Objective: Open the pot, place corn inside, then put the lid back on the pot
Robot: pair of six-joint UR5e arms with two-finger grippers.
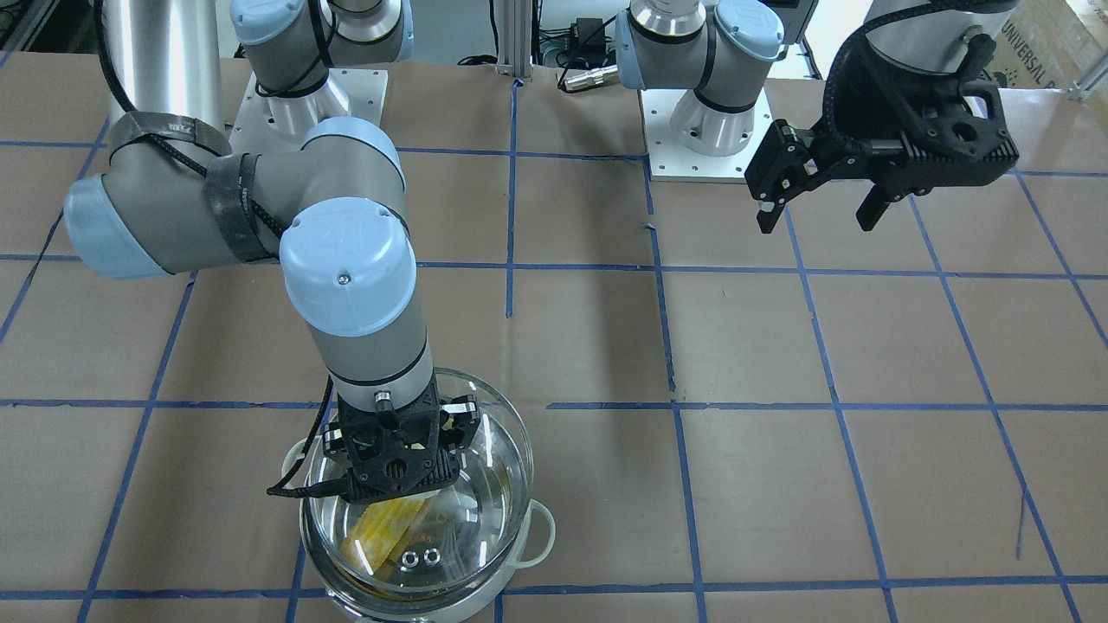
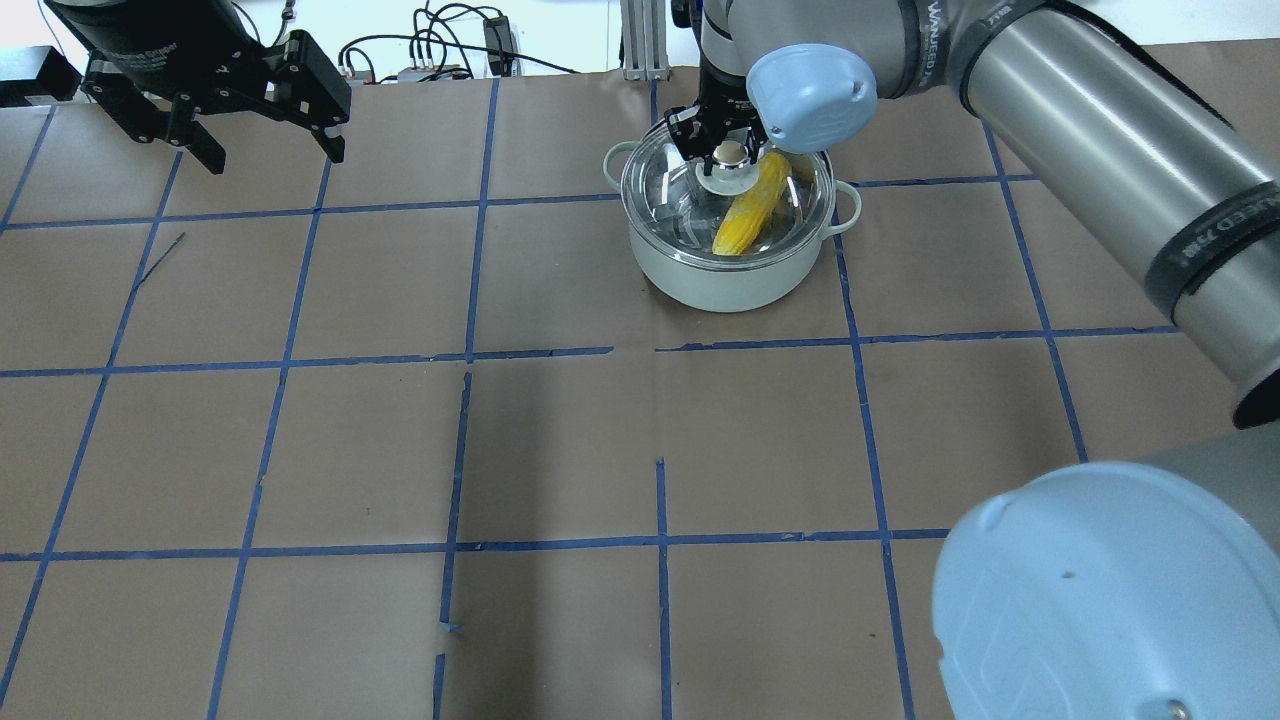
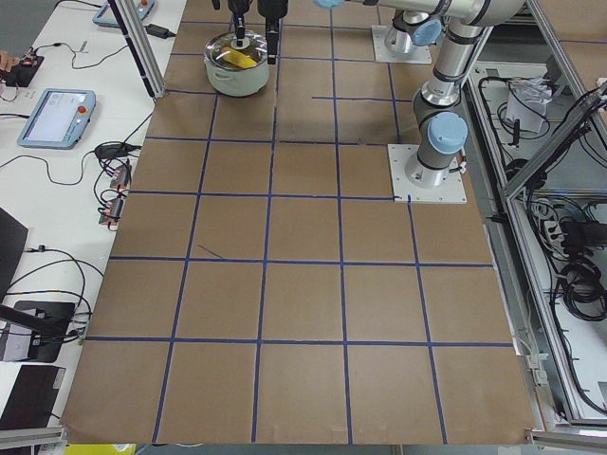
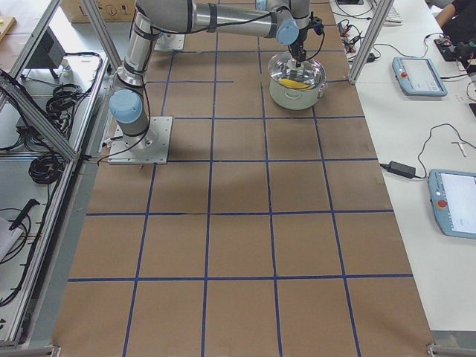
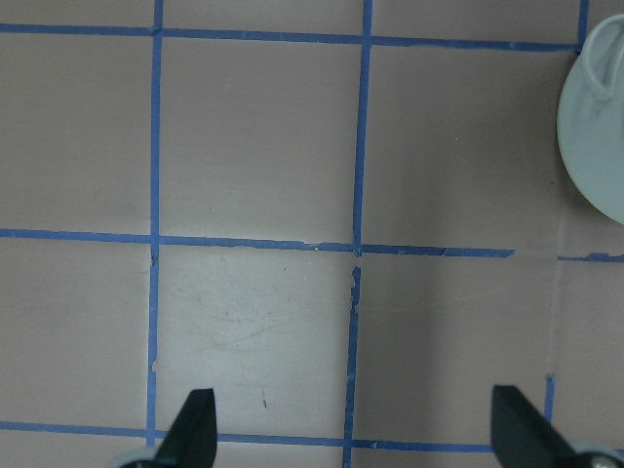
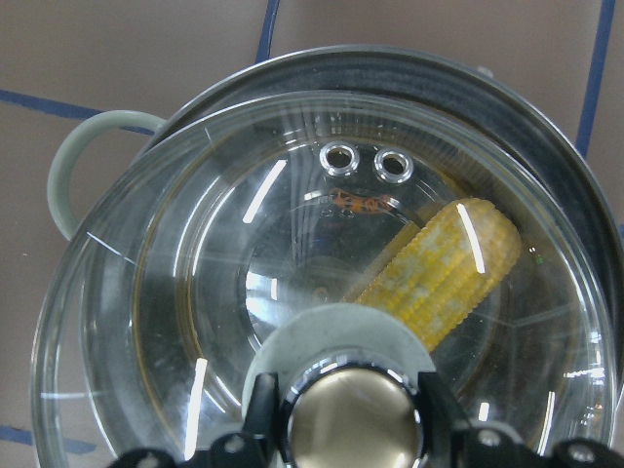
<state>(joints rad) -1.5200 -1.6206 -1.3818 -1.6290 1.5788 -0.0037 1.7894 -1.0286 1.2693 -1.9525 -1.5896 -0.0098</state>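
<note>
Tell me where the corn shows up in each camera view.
Front-facing: the corn, bottom left.
Overhead: corn, top, right of centre.
Exterior left: corn, top left.
Exterior right: corn, top, right of centre.
Left wrist: not in it.
Right wrist: corn, centre right.
Shared landmark: the pot around it.

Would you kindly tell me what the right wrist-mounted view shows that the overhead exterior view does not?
Only the right wrist view: the lid's two vent rings, and the lid lying off-centre from the pot's rim. Only the overhead view: the left gripper, open above the table well away from the pot, and the pot's pale outer wall. Both: the corn inside the pot under the glass, and the right gripper closed around the lid's knob.
</note>
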